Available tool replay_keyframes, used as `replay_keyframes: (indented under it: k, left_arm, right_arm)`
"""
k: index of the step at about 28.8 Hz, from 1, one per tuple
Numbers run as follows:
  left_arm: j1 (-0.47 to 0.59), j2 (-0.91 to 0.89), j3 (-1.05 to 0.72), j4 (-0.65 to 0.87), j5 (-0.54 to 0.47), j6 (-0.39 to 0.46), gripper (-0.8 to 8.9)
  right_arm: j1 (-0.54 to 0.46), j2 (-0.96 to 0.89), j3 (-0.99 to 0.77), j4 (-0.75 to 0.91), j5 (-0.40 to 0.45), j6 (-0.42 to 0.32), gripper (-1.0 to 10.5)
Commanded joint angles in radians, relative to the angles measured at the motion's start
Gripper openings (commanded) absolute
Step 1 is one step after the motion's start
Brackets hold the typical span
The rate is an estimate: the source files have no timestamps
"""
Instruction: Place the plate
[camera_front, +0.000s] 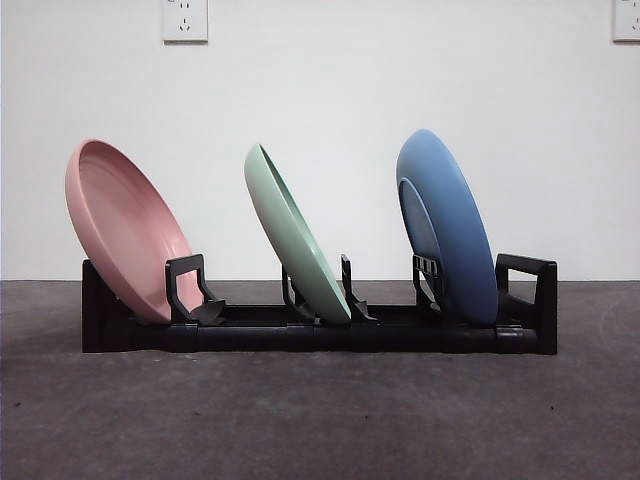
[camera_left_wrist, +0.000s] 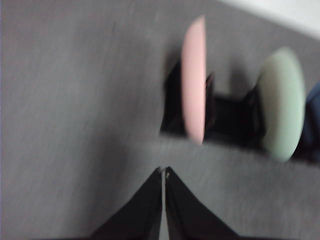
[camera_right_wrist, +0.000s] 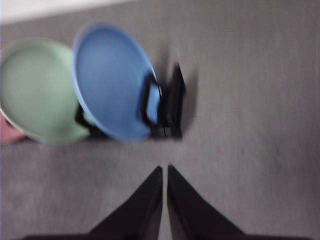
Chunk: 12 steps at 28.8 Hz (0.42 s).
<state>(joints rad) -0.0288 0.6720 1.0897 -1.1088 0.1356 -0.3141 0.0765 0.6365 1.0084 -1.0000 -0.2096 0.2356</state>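
Three plates lean in a black rack (camera_front: 320, 335) on the dark table. The pink plate (camera_front: 125, 230) stands in the left slot, the green plate (camera_front: 295, 235) in the middle slot and the blue plate (camera_front: 447, 225) in the right slot. Neither arm shows in the front view. In the left wrist view my left gripper (camera_left_wrist: 164, 172) is shut with nothing in it, hanging above bare table short of the pink plate (camera_left_wrist: 194, 80). My right gripper (camera_right_wrist: 164, 170) is shut and empty too, above the table short of the blue plate (camera_right_wrist: 112, 80).
A white wall rises behind the table, with a socket (camera_front: 185, 20) at the upper left and another (camera_front: 627, 20) at the upper right. The grey tabletop (camera_front: 320, 420) stretches in front of the rack. Both wrist views are blurred.
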Motion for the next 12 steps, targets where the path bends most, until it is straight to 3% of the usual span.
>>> replay_keyframes:
  k: [1,3,4,6,7,12]
  left_arm:
    - [0.0,0.063,0.082,-0.116,0.005,0.064,0.1]
    - [0.0,0.097,0.113,-0.151,0.004,0.088,0.41]
    - [0.0,0.108,0.121,-0.153,0.004,0.094,1.19]
    - [0.0,0.118,0.127,-0.154,0.004,0.094,3.17]
    - [0.0,0.119,0.127,-0.155,0.004,0.094,3.4]
    - [0.0,0.117,0.127,-0.153,0.004,0.093,3.41]
  right_arm:
    - [0.001,0.077,0.081,-0.091,-0.003,-0.056,0.1]
    - [0.001,0.122,0.12,-0.121,-0.003,-0.094,0.2]
    - [0.001,0.14,0.131,-0.126,-0.003,-0.102,0.6]
    - [0.001,0.168,0.136,-0.134,-0.003,-0.113,2.6]
    - [0.001,0.177,0.136,-0.144,-0.003,-0.113,3.3]
    - [0.002,0.175,0.136,-0.166,-0.006,-0.102,3.3]
